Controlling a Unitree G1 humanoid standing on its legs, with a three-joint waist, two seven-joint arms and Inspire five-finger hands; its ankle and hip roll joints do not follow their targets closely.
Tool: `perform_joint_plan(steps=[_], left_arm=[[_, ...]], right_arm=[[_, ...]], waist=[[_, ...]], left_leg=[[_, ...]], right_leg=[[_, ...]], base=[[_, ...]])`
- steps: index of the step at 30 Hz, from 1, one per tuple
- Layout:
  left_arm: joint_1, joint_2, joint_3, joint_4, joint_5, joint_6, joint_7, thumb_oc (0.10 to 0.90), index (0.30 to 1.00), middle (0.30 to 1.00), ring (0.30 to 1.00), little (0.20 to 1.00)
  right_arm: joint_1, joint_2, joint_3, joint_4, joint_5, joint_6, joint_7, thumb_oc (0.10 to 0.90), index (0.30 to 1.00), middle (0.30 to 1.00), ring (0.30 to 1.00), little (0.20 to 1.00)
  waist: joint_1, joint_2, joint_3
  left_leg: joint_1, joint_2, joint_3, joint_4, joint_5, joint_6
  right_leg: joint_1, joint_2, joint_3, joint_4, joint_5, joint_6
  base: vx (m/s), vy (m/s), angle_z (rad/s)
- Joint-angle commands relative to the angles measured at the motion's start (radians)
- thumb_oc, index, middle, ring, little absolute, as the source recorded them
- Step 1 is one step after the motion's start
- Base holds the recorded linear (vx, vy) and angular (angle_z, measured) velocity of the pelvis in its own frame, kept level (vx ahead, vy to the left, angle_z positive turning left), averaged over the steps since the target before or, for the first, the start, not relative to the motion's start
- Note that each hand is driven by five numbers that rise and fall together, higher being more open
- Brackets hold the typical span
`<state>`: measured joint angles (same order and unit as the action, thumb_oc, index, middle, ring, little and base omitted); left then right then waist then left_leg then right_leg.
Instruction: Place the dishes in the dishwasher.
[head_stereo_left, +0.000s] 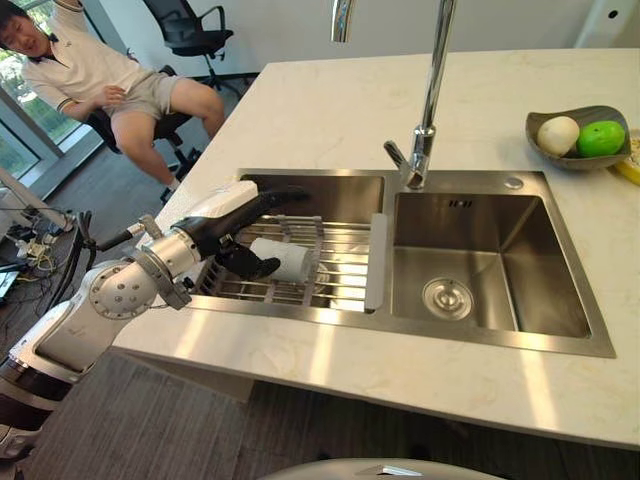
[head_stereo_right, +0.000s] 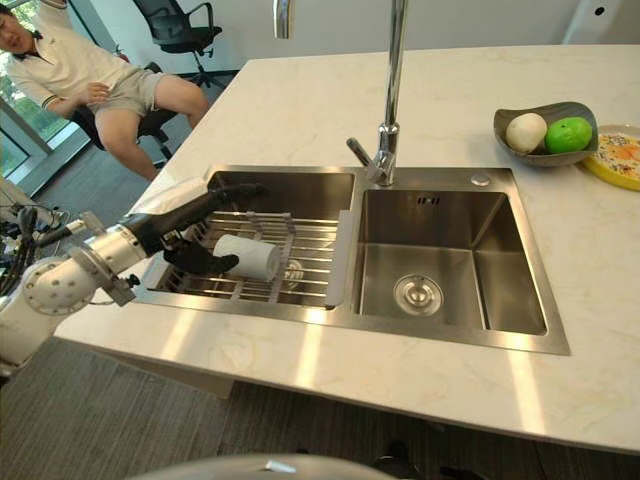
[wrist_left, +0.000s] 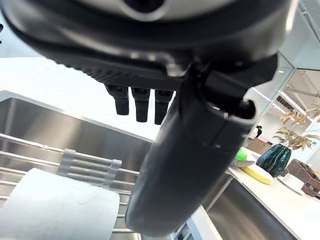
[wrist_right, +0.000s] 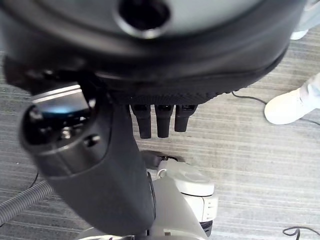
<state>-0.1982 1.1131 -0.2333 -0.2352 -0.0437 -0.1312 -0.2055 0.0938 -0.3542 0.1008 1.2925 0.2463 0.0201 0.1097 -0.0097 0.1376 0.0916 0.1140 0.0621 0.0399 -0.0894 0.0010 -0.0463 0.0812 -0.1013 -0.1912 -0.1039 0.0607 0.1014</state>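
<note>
A white cup (head_stereo_left: 283, 259) is lying on its side on the wire rack (head_stereo_left: 335, 262) that is sitting in the left basin of the steel sink (head_stereo_left: 500, 250). The left hand (head_stereo_left: 235, 225) is reaching over the rack with its fingers (head_stereo_left: 285, 196) extended straight above the cup and its thumb (head_stereo_left: 250, 265) lying just beside the cup's near side, not closing on it. The right hand (wrist_right: 100, 165) is hanging over grey carpet (wrist_right: 260, 160), fingers relaxed and holding nothing. A grey bowl (head_stereo_left: 577, 157) with fruit is sitting on the countertop (head_stereo_left: 330, 110); a person (head_stereo_left: 90, 70) is sitting beyond it.

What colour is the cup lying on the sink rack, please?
White; the cup shows best in the left eye view.
</note>
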Motion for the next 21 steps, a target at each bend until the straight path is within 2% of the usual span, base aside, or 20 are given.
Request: perform_joint_plan(steps=[1,4,13,21], left_arm=[[-0.129,0.059,0.065,0.004,0.057,-0.047,0.043,0.800,0.900,0.900,0.900,0.900],[-0.158,0.061,0.018,0.052,0.130,-0.037,0.034,0.800,0.900,0.900,0.900,0.900],[-0.165,0.024,-0.024,0.140,0.220,-0.024,0.033,0.800,0.900,0.900,0.900,0.900],[-0.208,0.008,-0.061,0.199,0.436,-0.035,0.125,0.800,0.900,0.900,0.900,0.900]], right_arm=[[-0.022,0.062,0.033,0.011,0.029,-0.004,0.030,0.800,0.900,0.900,0.900,0.900],[-0.020,0.056,0.031,0.011,0.027,-0.003,0.030,0.800,0.900,0.900,0.900,0.900],[-0.017,0.051,0.030,0.008,0.023,-0.001,0.030,0.800,0.900,0.900,0.900,0.900],[-0.015,0.037,0.026,0.024,0.016,-0.005,0.020,0.800,0.900,0.900,0.900,0.900]], waist=[[-0.013,-0.074,0.010],[-0.018,-0.077,0.011],[-0.026,-0.083,0.015],[-0.034,-0.090,0.018]], left_leg=[[0.014,0.021,0.014,0.002,-0.040,-0.037],[0.017,0.025,0.020,0.002,-0.043,-0.037],[0.021,0.029,0.040,0.002,-0.048,-0.038],[0.023,0.033,0.048,0.002,-0.053,-0.037]], right_leg=[[0.039,-0.046,0.027,0.017,-0.046,0.076],[0.035,-0.043,0.038,0.017,-0.045,0.076],[0.027,-0.038,0.054,0.017,-0.044,0.077],[0.024,-0.038,0.062,0.017,-0.045,0.079]], base=[[0.00,0.000,0.00],[0.00,-0.003,-0.04],[0.00,-0.001,-0.09],[0.00,-0.002,-0.04]])
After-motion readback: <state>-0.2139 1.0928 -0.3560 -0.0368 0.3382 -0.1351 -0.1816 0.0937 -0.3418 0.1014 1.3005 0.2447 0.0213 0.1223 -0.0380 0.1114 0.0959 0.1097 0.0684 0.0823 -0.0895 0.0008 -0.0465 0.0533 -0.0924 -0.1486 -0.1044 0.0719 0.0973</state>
